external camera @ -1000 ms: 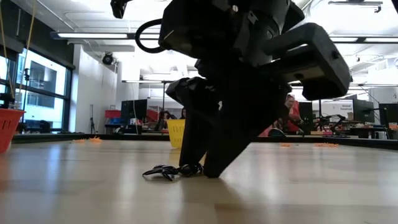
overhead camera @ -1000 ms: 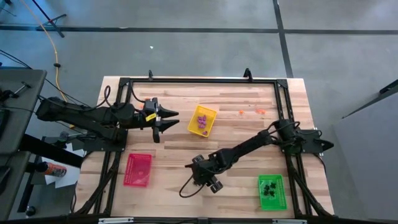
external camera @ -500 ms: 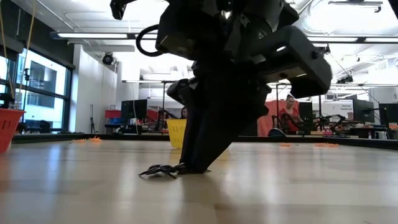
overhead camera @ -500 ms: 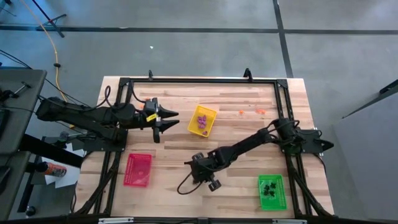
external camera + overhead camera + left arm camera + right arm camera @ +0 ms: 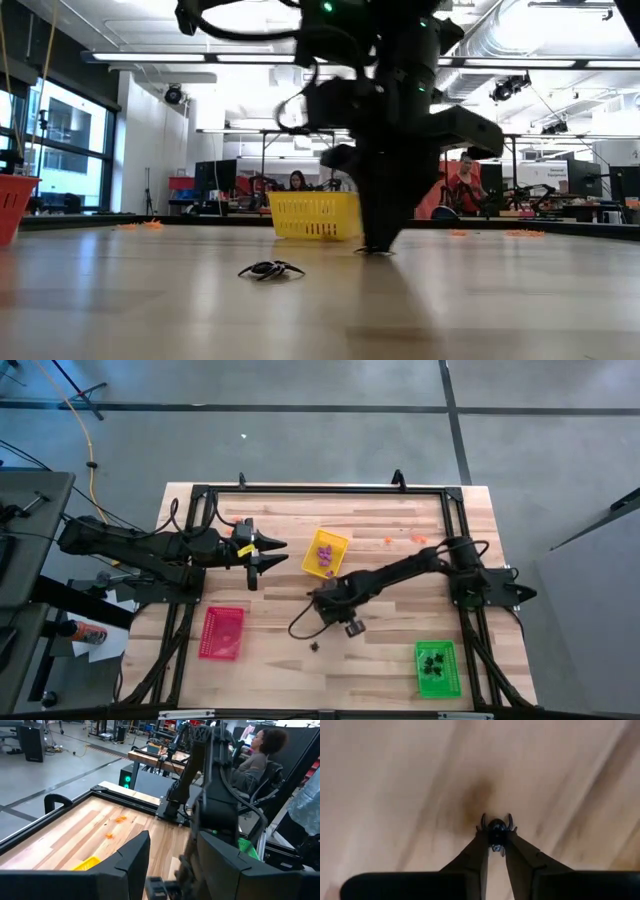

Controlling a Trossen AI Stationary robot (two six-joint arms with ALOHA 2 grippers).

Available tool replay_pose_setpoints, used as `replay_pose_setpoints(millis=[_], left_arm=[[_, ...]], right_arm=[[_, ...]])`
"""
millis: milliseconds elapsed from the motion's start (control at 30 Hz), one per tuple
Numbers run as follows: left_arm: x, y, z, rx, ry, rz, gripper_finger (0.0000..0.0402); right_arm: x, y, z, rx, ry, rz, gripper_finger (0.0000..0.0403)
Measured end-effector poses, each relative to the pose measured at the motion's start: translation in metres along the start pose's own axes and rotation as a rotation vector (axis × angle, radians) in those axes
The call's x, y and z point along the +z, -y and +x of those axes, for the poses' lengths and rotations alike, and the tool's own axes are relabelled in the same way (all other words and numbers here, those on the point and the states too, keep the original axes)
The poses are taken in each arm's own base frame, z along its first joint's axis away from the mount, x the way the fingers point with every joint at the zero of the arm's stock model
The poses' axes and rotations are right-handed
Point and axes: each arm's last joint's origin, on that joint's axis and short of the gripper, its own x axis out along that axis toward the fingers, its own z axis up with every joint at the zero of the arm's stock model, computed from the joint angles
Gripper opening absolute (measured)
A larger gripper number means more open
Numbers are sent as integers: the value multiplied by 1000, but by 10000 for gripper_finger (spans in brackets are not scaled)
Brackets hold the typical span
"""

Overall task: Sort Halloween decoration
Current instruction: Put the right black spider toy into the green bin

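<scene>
My right gripper (image 5: 327, 607) stands over the table's middle, pointing down, shut on a tiny black spider (image 5: 496, 831). A second black spider (image 5: 270, 270) lies on the wood nearer the front edge (image 5: 314, 646). Purple trinkets (image 5: 324, 553) lie in the yellow tray (image 5: 340, 544), and black ones (image 5: 433, 661) in the green tray (image 5: 447, 678). Orange trinkets (image 5: 420, 539) rest on the wood at the far right. My left gripper (image 5: 280, 550) hangs open above the table, left of the yellow tray, nothing between its fingers (image 5: 131, 854). My right gripper pinches the black spider's body (image 5: 496, 828) between its two fingertips (image 5: 479, 845), at their very ends. The fingers come from above, pointing steeply down. The spider's legs stick out past the tips, and its shadow lies apart from it on the wood.
A red tray (image 5: 221, 632) sits at the near left. A black frame (image 5: 320, 490) runs around the wooden table. Beyond the far edge, people sit at desks in the room (image 5: 467, 180). Bare wood lies between the red and green trays.
My right gripper has shut on one black spider, then gone toward the far edge and a little up with it, tipping more upright. The other spider has stayed on the wood where the gripper was.
</scene>
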Motion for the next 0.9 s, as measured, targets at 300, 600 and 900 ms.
replay_pose_setpoints(millis=[300, 600, 900], left_arm=[[-2, -1, 0, 7, -25, 9, 156], [-3, -2, 0, 52, -23, 35, 156], [-6, -3, 2, 64, -42, 46, 156]], right_arm=[[-46, -5, -32, -3, 65, 118, 49], [-76, -20, -59, 2, 289, 485, 50], [-83, -33, -31, 12, 404, 873, 125]])
